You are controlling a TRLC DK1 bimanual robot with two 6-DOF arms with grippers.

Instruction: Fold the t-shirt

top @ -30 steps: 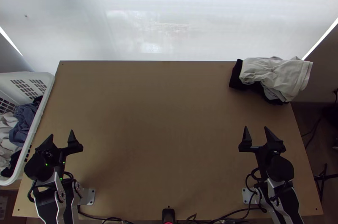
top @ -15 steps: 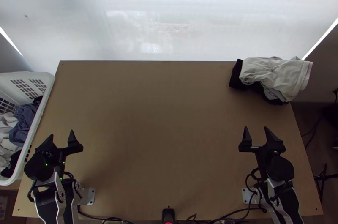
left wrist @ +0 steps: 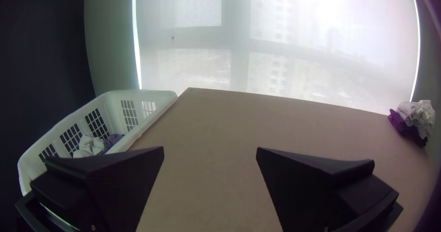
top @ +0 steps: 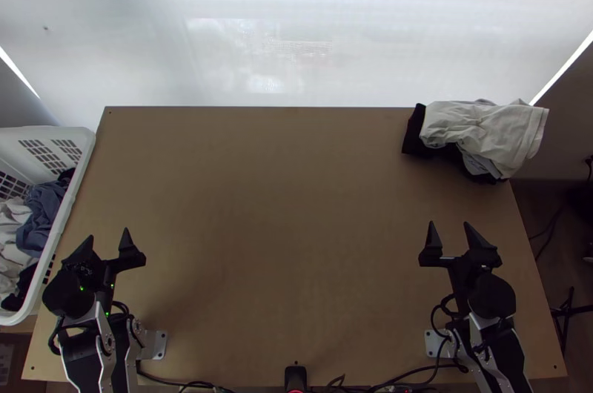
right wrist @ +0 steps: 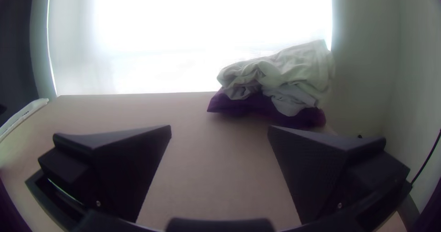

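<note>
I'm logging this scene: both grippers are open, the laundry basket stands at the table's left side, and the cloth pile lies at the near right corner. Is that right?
The corner is wrong: the top view shows the cloth pile at the table's far right corner. The rest stands: left gripper and right gripper open, laundry basket at the left side.

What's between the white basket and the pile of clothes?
Just bare wooden table, from the basket to the pile; the top view shows it.
</note>
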